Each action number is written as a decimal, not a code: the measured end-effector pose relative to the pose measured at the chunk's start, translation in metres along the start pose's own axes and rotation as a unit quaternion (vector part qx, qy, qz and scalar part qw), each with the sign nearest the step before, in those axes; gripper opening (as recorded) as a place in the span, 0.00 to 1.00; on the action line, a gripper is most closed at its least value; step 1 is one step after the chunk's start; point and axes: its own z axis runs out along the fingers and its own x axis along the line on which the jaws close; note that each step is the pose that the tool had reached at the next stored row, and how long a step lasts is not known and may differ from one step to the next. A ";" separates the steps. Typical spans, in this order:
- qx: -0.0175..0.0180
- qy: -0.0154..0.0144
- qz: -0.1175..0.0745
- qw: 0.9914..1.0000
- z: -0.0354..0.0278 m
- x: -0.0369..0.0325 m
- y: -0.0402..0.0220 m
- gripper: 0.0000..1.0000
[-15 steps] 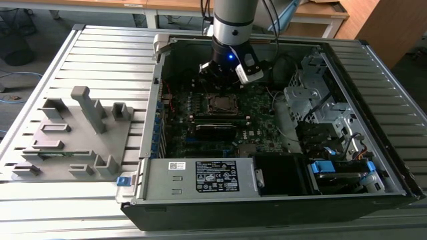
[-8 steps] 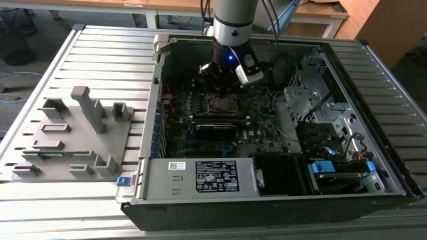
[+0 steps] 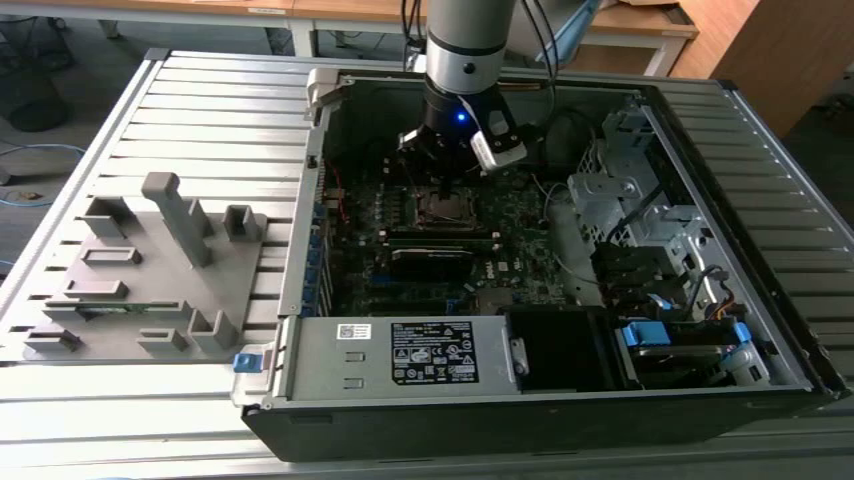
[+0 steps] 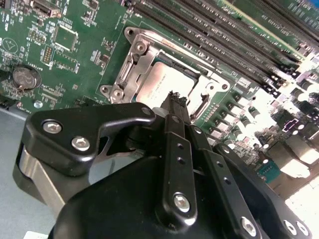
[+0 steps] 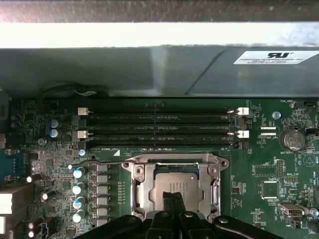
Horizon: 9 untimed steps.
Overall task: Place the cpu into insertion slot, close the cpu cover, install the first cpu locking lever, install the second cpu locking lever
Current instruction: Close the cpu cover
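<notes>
My gripper (image 3: 445, 186) hangs inside the open computer case, just over the cpu socket (image 3: 447, 208). The cpu (image 5: 180, 185), a dull grey square, lies flat in the socket. The silvery cpu cover (image 5: 137, 185) frames it, and the chip shows through its window. In both wrist views the black fingertips (image 4: 174, 99) meet in a narrow point directly above the cpu (image 4: 158, 83), with nothing between them. The cover's frame (image 4: 128, 69) lies low around the chip. A thin wire lever (image 5: 99, 162) runs along the socket's side next to the capacitors. Whether the levers are latched is unclear.
Memory slots (image 5: 159, 128) run beside the socket, and a row of capacitors (image 5: 78, 195) stands next to it. The case wall (image 3: 318, 150), cables and a drive cage (image 3: 627, 200) surround the work area. A grey fixture plate (image 3: 147, 270) lies outside the case at the exterior view's left.
</notes>
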 end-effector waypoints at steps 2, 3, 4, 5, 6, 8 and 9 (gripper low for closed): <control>0.000 0.000 0.000 1.000 0.0000 0.0000 0.0000 0.11; 0.001 0.000 0.000 1.000 0.0000 0.0000 -0.0001 0.11; 0.001 0.000 0.000 1.000 0.0000 0.0000 0.0000 0.11; 0.001 0.000 0.000 1.000 0.0001 0.0002 0.0000 0.11; 0.001 0.000 0.001 1.000 0.0003 0.0010 -0.0001 0.11; 0.001 0.000 0.001 1.000 0.0010 0.0029 -0.0001 0.11; 0.001 0.000 0.002 1.000 0.0016 0.0037 -0.0001 0.11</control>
